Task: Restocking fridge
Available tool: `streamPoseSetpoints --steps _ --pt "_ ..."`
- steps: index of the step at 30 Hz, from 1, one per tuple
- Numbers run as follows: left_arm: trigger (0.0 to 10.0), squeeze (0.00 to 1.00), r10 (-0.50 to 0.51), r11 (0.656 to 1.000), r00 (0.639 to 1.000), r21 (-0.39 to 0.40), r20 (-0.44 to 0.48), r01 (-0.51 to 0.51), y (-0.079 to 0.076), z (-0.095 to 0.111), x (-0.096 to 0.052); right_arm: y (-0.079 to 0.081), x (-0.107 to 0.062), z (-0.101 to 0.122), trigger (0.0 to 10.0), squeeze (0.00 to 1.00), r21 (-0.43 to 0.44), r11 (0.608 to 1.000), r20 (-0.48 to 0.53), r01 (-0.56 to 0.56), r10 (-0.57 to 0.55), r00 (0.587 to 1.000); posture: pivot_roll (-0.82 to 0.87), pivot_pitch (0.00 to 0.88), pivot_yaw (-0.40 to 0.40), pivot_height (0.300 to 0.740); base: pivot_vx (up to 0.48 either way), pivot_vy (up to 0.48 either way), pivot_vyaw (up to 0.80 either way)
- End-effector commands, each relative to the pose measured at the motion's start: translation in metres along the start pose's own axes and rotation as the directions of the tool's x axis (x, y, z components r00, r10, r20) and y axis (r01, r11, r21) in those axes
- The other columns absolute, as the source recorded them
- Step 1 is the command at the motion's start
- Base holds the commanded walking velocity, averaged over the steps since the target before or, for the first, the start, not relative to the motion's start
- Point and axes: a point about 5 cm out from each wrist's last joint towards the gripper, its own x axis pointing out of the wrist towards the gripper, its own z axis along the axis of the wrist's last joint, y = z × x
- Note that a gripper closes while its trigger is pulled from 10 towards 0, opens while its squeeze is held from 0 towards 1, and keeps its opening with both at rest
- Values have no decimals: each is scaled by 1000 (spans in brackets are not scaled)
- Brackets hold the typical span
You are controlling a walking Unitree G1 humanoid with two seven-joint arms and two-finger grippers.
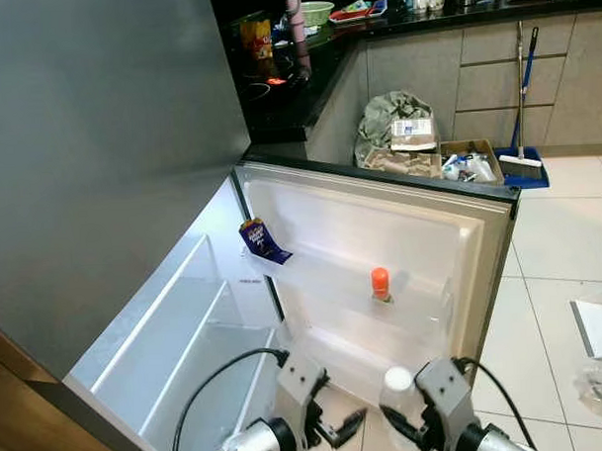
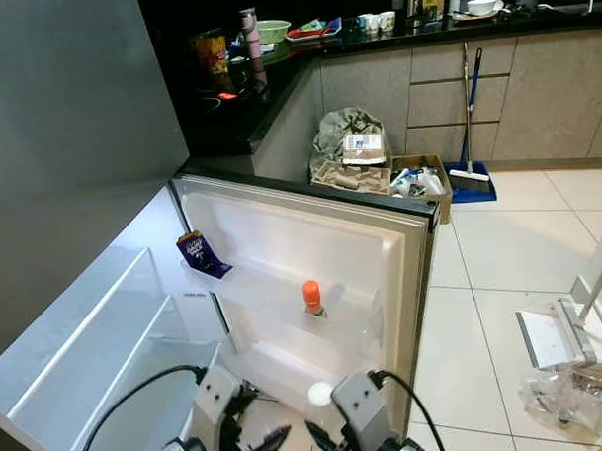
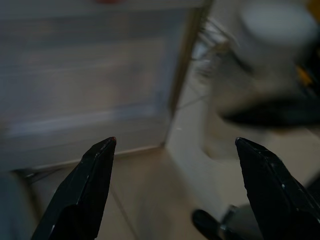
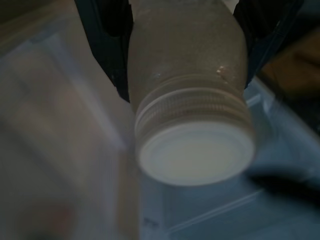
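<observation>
**White-capped bottle held at the open fridge door**

The right gripper (image 1: 407,428) clamps a frosted, ribbed-neck bottle (image 4: 187,80) with a white cap, low before the glossy fridge door (image 1: 420,236). The left gripper (image 3: 175,145) is spread wide, holding nothing. An orange-capped bottle (image 1: 380,284) stands on the door shelf.

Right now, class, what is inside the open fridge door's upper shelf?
The white fridge door's shelf holds an orange-capped bottle, upright, and a tilted purple packet at its far end. The bottle's lower part is hidden behind the shelf rail.
</observation>
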Motion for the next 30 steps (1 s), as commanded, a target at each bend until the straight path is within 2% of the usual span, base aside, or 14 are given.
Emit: streamPoseSetpoints --steps 1,2,3,6,8,9,15,17,24,28,29,30 --pt "10000 208 -40 999 999 20 -10 41 -2 -1 -4 2 6 15 10000 0 11 1000 66 -23 23 998 -148 86 94 740 0 0 0" --pt "10000 208 -61 998 998 22 -11 61 -4 -2 -4 2 6 15 10000 0 14 999 67 -30 29 997 -148 86 94 740 0 0 0" --pt "10000 0 -82 996 996 36 -21 83 -7 -2 -3 4 6 16 10000 0 -2 998 58 -57 57 997 -148 86 94 740 0 0 0" --pt "10000 0 -92 994 996 57 -21 93 -8 0 -3 13 5 12 10000 0 -105 983 -5 -153 153 988 -152 87 93 740 0 0 0" --pt "10000 0 -84 995 996 48 32 82 -5 11 -1 18 4 5 10000 0 -212 955 -79 -208 195 978 -150 88 91 740 0 0 0" --pt "10000 0 -80 996 996 48 47 78 -3 15 0 19 4 3 10000 0 -228 948 -91 -221 205 975 -148 86 90 740 0 0 0" --pt "10000 0 -140 990 988 21 72 138 -6 25 1 23 6 2 10000 0 -234 943 -108 -238 218 970 -147 85 89 740 0 0 0" --pt "10000 0 -198 980 979 46 52 195 -12 28 4 26 8 0 10000 0 -265 927 -131 -264 237 963 -146 86 92 740 0 0 0" --pt "10000 0 -237 969 970 84 50 232 -13 39 7 25 6 -11 10000 0 -307 907 -211 -290 232 950 -146 87 92 740 0 0 0" --pt "10000 0 -188 971 982 153 -3 186 -4 34 2 14 -2 -27 10000 0 -318 915 -288 -247 155 945 -144 88 91 740 0 0 0" --pt "10000 0 -78 980 995 178 -68 89 11 19 -6 3 -10 -32 10000 0 -284 947 -281 -149 66 957 -139 94 87 740 0 0 0" --pt "10000 0 -78 980 995 178 -68 89 11 19 -6 3 -10 -32 10000 0 -284 947 -281 -149 66 957 -139 94 87 740 0 0 0"
